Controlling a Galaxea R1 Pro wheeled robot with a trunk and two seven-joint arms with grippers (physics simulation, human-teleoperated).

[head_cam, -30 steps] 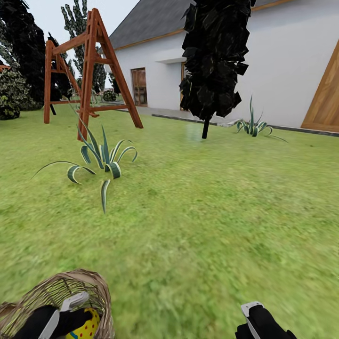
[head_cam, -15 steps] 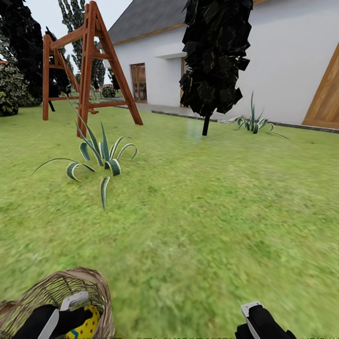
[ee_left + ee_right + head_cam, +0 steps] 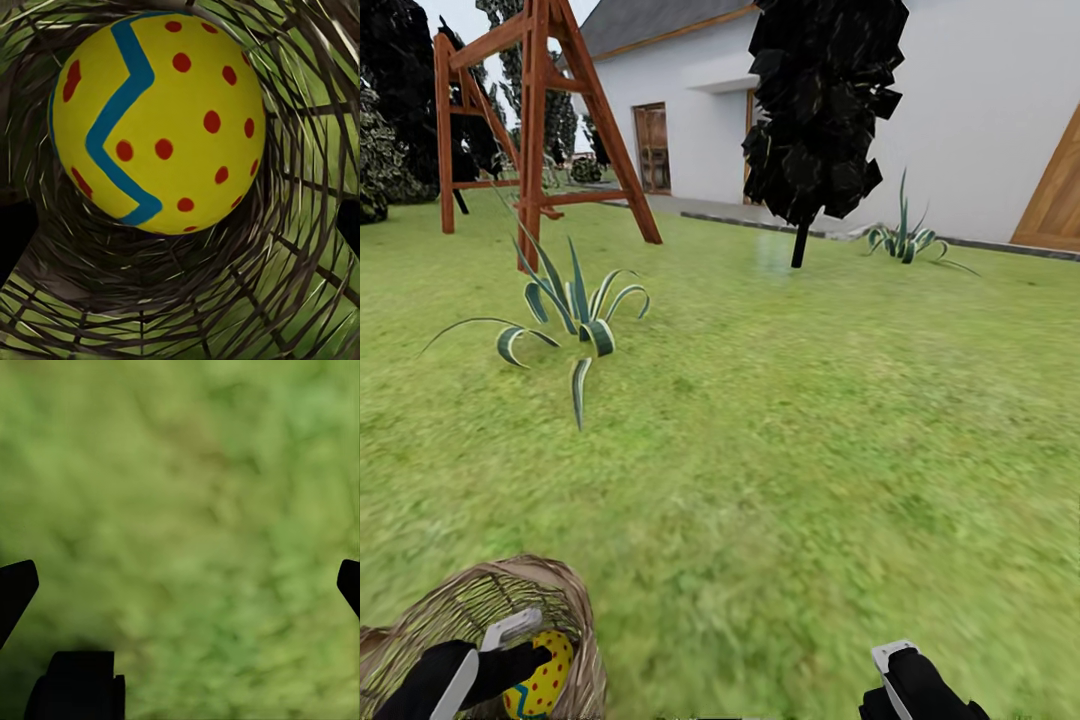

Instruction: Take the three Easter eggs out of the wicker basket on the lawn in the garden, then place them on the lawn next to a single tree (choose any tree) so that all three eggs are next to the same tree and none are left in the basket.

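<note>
- Our left gripper (image 3: 485,665) reaches inside the wicker basket (image 3: 550,590) beside an Easter egg (image 3: 540,680); its jaw state is unclear.
- Our right gripper (image 3: 180,585) hangs spread wide over the lawn (image 3: 810,450).

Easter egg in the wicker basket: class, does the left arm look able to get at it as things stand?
Probably yes: the left end effector is already inside the wicker basket, with the Easter egg directly ahead and unobstructed.

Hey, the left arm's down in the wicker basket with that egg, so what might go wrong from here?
1. The left gripper is deep inside the wicker basket; lifting carelessly could snag the weave and tip it.
2. The Easter egg is round and smooth, so it may slip from the jaws.
3. The nearest tree ahead is the black conifer, a fine one to choose.
</note>
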